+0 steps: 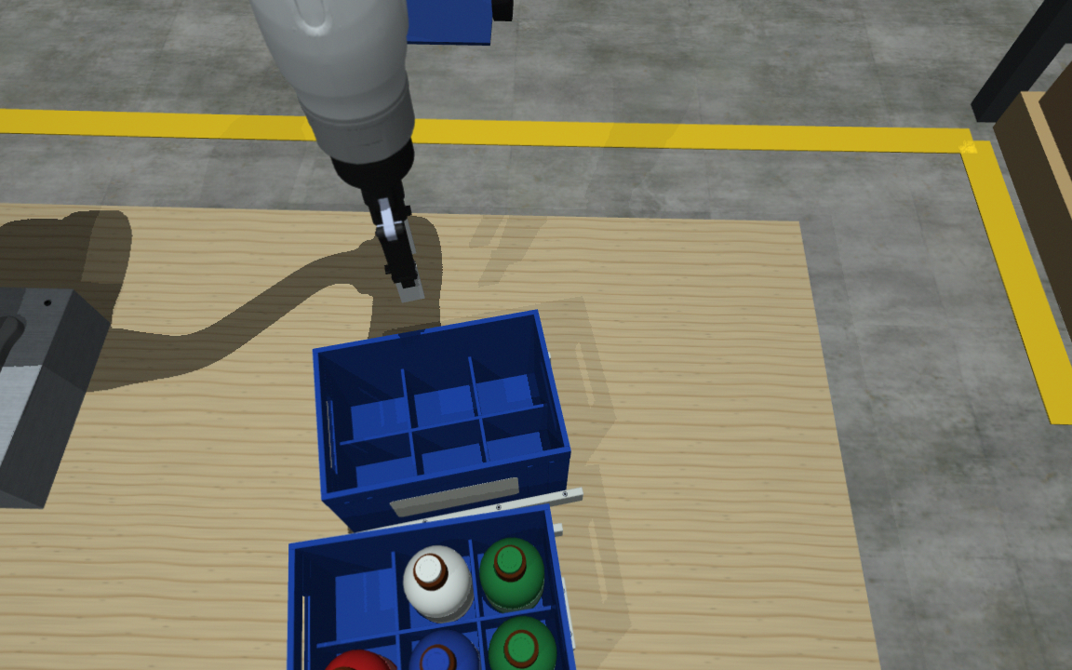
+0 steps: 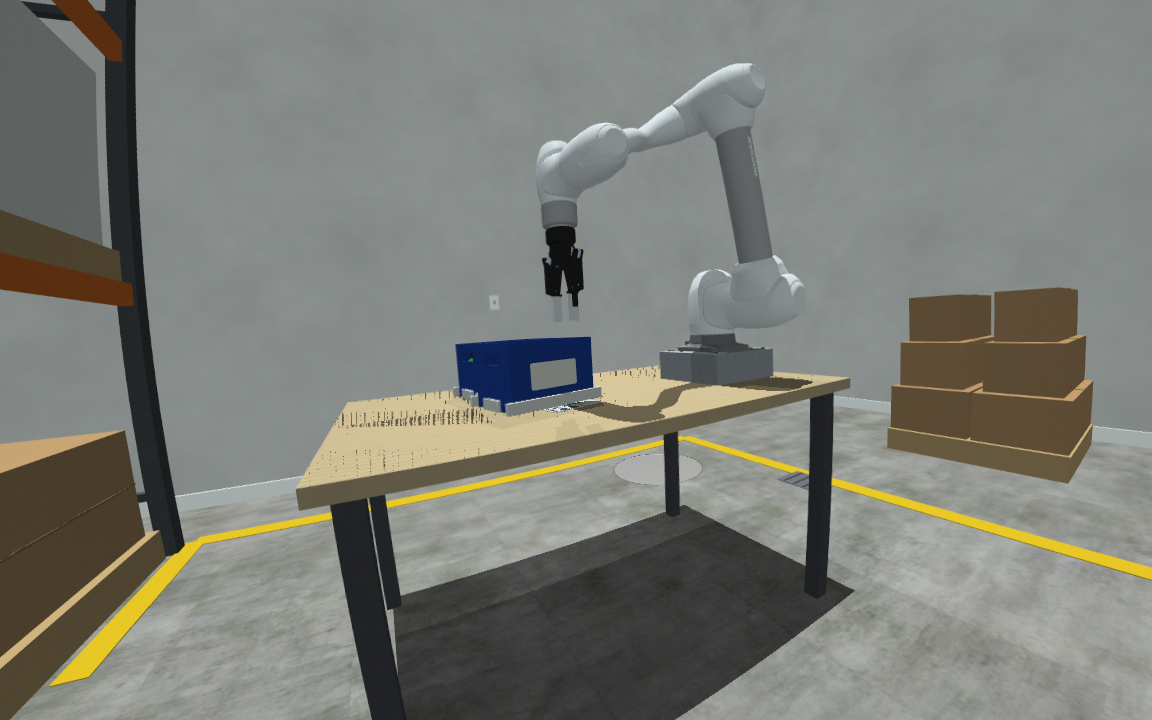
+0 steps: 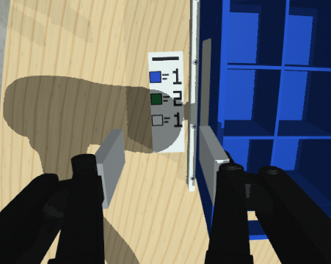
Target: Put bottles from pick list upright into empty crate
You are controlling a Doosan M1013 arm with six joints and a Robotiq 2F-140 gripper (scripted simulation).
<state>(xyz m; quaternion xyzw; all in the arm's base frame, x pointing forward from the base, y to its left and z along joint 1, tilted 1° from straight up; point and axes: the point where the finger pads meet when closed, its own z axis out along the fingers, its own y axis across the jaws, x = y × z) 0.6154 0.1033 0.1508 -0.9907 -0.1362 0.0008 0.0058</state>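
We see the gripper above the worktop, fingers partly apart and holding nothing (wrist view). The pick list lies beside the empty crate, apparently reading blue 1, green 2, white 1; bottles stand in the other crate.

You see a white and light grey arm with thick round joints and smooth tube links; one link carries small dark lettering, too small to read. It stands on a grey block base with small screw holes. The end effector is black, with flat grey pads on its fingers.
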